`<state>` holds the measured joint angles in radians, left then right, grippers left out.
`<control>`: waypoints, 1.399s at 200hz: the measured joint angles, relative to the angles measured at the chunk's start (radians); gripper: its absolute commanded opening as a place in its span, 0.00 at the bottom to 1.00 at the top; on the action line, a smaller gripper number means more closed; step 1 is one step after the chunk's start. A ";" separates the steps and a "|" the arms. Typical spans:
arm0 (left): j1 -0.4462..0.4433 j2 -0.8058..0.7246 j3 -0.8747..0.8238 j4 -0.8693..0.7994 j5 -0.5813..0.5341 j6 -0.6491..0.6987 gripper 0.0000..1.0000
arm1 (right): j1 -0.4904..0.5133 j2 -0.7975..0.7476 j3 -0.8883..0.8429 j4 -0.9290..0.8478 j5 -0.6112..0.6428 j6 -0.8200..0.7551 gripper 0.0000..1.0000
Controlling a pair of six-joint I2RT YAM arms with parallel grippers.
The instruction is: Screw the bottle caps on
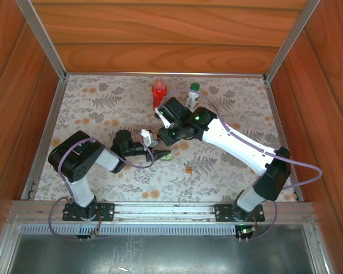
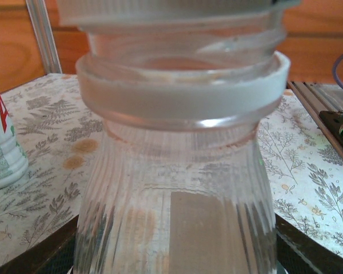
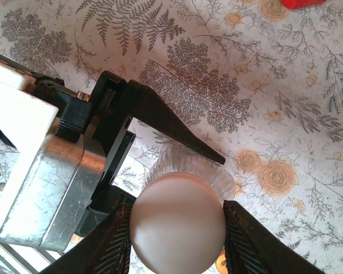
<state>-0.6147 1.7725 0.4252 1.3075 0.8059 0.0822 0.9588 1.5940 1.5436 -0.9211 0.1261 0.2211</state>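
The clear ribbed bottle [image 2: 177, 188] stands upright between my left gripper's [image 2: 177, 265] dark fingers [image 2: 40, 257], which press its sides. From above, my right gripper [image 3: 177, 242] is shut on the white cap [image 3: 177, 222], which sits on top of the bottle's neck. In the top view both grippers meet at the clear bottle [image 1: 167, 155], the left gripper [image 1: 159, 154] from the side and the right gripper [image 1: 164, 146] over it. The red bottle [image 1: 159, 92] and the white bottle [image 1: 193, 96], with a green cap on it, stand behind. A small orange-red cap [image 1: 188, 169] lies on the mat.
The white bottle [image 2: 1, 145] stands to the left of the clear one in the left wrist view. Wooden walls with metal rails [image 1: 46, 51] close in the floral mat [image 1: 103, 103] on three sides. The left arm's fingers [image 3: 177, 128] cross the right wrist view.
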 measured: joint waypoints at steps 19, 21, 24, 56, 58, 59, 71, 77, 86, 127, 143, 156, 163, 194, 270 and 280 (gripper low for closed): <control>0.000 0.000 0.000 0.000 0.002 0.000 0.59 | 0.005 0.000 0.000 0.000 0.000 -0.011 0.43; 0.000 0.000 0.000 0.000 0.002 0.000 0.59 | 0.005 0.000 0.000 0.000 0.000 -0.012 0.43; 0.000 0.000 0.000 0.000 0.002 0.000 0.59 | 0.006 0.000 0.000 0.000 0.000 -0.014 0.43; 0.002 0.000 0.000 0.000 0.004 0.000 0.59 | 0.012 -0.007 -0.013 0.016 0.008 -0.036 0.43; 0.002 0.000 0.000 0.000 0.004 0.000 0.59 | 0.012 -0.008 -0.015 0.018 0.008 -0.037 0.43; 0.002 0.000 0.000 0.000 0.004 0.000 0.59 | 0.012 -0.009 -0.017 0.020 0.008 -0.037 0.43; 0.004 0.000 0.000 0.000 0.004 0.000 0.59 | 0.012 -0.020 -0.032 0.033 0.009 -0.037 0.43; 0.004 0.000 0.000 0.000 0.004 0.000 0.59 | 0.013 -0.027 -0.042 0.040 0.009 -0.037 0.44; 0.005 0.000 0.000 0.000 0.005 0.002 0.59 | 0.015 -0.039 -0.058 0.053 0.011 -0.036 0.44; 0.005 0.000 0.000 0.000 0.006 0.006 0.59 | 0.017 -0.058 -0.090 0.089 0.016 -0.033 0.44; 0.005 0.000 0.000 0.000 0.007 0.006 0.59 | 0.017 -0.058 -0.090 0.090 0.018 -0.034 0.44; 0.005 0.000 0.000 -0.001 0.006 0.006 0.59 | 0.017 -0.053 -0.084 0.084 0.018 -0.034 0.44; 0.005 0.000 0.000 -0.001 0.006 0.006 0.59 | 0.017 -0.048 -0.076 0.079 0.019 -0.034 0.44; 0.006 0.000 0.000 -0.001 0.003 0.006 0.59 | 0.017 -0.024 -0.049 0.057 0.024 -0.039 0.44; 0.006 0.000 0.000 -0.002 0.003 0.006 0.59 | 0.018 -0.021 -0.045 0.052 0.027 -0.044 0.44; 0.006 0.000 0.000 -0.002 0.003 0.006 0.59 | 0.018 -0.029 -0.057 0.064 0.027 -0.044 0.43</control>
<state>-0.6090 1.7725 0.4252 1.3060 0.8085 0.0887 0.9771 1.5650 1.4864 -0.8570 0.1528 0.1768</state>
